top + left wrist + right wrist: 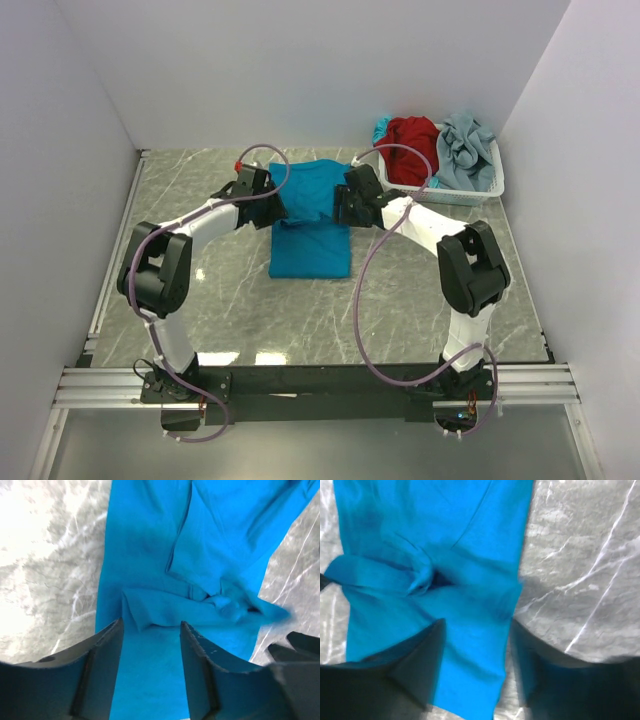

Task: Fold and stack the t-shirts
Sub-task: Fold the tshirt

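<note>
The teal-blue t-shirt (312,245) lies partly folded on the marble table, its far half bunched between the two arms. My left gripper (278,205) hovers at the shirt's left edge, and in the left wrist view its jaws (150,625) stand apart over flat cloth (150,555), gripping nothing. At the shirt's right edge is my right gripper (345,205). The right wrist view shows it open (477,625) above the cloth's edge (420,530), with a crumpled fold just beyond. The red t-shirt (412,145) and the pale grey-blue one (465,150) lie heaped in the basket.
The white lattice basket (440,195) stands at the back right, close behind the right arm. White walls enclose the table on the left, back and right. Bare marble (200,180) shows on both sides of the shirt.
</note>
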You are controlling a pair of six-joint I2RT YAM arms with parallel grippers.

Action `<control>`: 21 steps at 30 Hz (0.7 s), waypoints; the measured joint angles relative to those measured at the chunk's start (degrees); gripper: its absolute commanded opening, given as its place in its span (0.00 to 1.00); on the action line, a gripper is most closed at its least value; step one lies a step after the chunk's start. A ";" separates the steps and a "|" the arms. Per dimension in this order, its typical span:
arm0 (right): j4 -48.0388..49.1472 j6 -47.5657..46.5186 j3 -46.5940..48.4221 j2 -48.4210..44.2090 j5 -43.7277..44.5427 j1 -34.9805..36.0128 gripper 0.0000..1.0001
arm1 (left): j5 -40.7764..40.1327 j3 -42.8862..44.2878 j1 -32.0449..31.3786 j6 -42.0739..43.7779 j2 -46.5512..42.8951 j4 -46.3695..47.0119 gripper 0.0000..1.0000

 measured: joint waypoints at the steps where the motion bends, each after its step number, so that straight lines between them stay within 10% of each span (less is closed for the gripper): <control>1: -0.02 0.13 0.15 0.15 -0.13 -0.09 0.84 | -0.44 0.52 0.04 0.02 0.09 -0.39 0.56; 3: -0.02 -0.46 0.24 0.20 -0.24 -0.24 0.86 | -1.14 1.09 0.13 0.04 0.09 -0.85 0.70; 12: 1.62 -0.66 -3.13 -3.63 -0.87 -0.26 0.89 | -2.82 -1.18 0.24 0.17 -4.66 -3.02 0.73; 21: 6.38 -1.18 -22.53 -24.76 -2.62 -0.07 0.91 | -2.71 -26.01 0.24 -1.66 -41.59 8.44 0.99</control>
